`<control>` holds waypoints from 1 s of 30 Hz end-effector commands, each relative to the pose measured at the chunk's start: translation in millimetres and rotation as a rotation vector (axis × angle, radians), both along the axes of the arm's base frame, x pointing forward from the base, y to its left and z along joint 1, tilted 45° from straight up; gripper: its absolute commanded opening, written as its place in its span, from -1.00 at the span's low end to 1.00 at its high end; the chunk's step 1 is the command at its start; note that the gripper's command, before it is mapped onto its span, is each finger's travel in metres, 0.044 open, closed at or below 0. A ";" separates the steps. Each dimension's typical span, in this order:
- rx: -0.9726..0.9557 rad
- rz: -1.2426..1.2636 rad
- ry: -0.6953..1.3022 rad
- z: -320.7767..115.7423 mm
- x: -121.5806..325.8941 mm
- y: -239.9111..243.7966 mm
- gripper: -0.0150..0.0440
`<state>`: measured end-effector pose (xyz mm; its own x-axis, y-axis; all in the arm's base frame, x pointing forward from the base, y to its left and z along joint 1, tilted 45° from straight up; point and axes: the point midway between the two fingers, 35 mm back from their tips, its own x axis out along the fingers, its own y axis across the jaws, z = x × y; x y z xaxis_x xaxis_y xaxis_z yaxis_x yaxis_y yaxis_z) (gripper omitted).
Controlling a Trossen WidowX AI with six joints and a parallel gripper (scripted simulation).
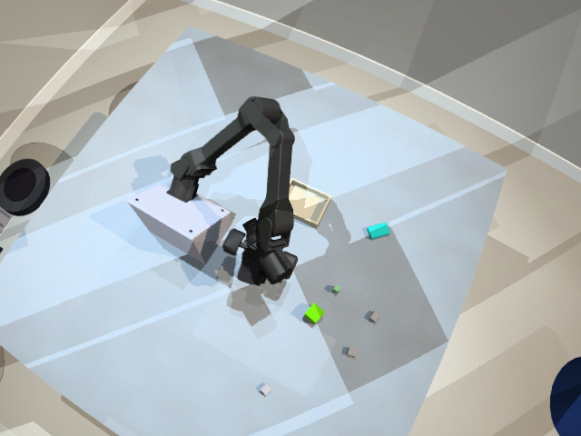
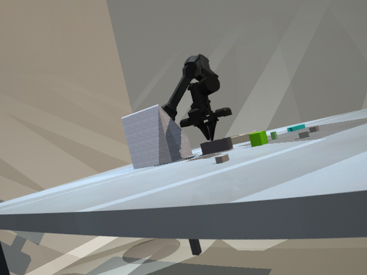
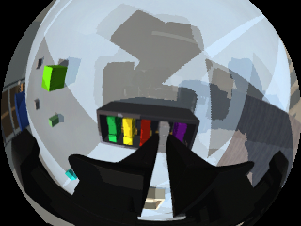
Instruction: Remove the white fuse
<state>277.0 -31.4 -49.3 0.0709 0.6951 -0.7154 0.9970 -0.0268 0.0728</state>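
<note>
The dark fuse block [image 2: 215, 147] [image 3: 150, 109] stands on the table; in the top view the arm hides it. In the wrist view its row holds a green fuse [image 3: 112, 129], a yellow fuse [image 3: 128, 131], a red fuse [image 3: 146, 132], the white fuse [image 3: 163, 128], greyish in shadow, and a purple fuse [image 3: 180, 132]. My gripper [image 2: 210, 139] [image 3: 162, 137] points down at the block and is shut on the white fuse, which still sits in the row between red and purple. The cream tray [image 1: 323, 212] [image 3: 153, 203] lies beyond the block, partly behind the arm in the top view.
A large pale box [image 1: 163, 230] [image 2: 145, 138] stands close beside the gripper. A bright green cube [image 1: 314, 313] [image 2: 258, 138] [image 3: 55, 77], a small green cube [image 1: 336, 289], a cyan block [image 1: 379, 231] and several small grey-brown cubes lie on the table.
</note>
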 end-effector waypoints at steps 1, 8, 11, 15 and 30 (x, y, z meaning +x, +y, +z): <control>-0.004 0.004 -0.003 1.6 0.2 -2.1 -0.49; -0.004 0.003 -0.003 4.0 0.0 -4.5 -0.49; -0.004 0.003 -0.003 5.0 -0.1 -5.6 -0.49; -0.003 0.003 -0.003 6.4 -0.2 -6.9 -0.49; -0.003 0.002 -0.002 11.7 -0.8 -12.1 -0.49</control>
